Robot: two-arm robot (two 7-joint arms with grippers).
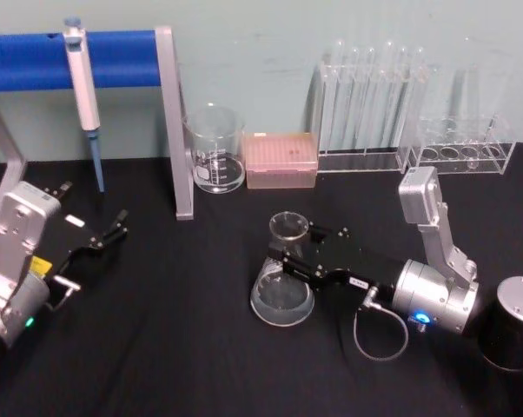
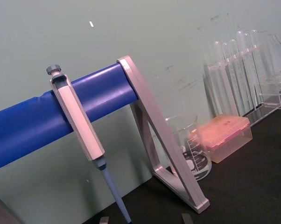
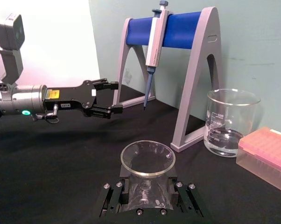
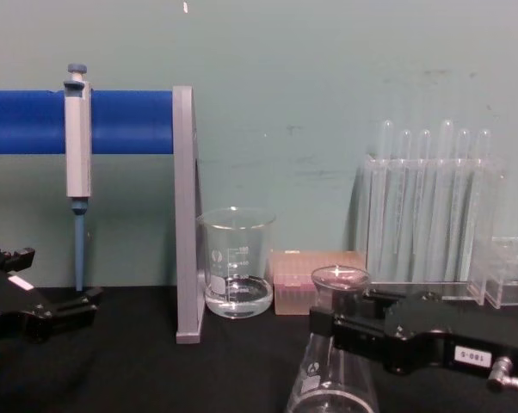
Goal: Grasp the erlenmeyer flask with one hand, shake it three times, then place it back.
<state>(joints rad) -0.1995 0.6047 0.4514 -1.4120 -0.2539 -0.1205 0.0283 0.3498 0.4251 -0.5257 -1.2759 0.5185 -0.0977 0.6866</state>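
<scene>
Since the erlenmeyer flask is thin clear glass, it is judged light, rigid, smooth and breakable. Any liquid inside would slosh when shaken, though how much it holds cannot be made out. It stands upright on its wide base near the middle of the black worktop. The narrow neck below the flared rim is the sound place to hold, because the rim should check any downward slip.

The right end effector reaches in level from the right. One finger sits on each side of that neck and both appear closed against the glass. The left end effector is parked well off to the left, fingers apart and empty.

The glass beaker, pink tip box and test tube rack line the back wall, apart from the flask. The pipette hangs on its blue stand, whose grey leg is the nearest obstacle. A black cylinder sits beside the right wrist. Wide sideways swings risk a strike.
</scene>
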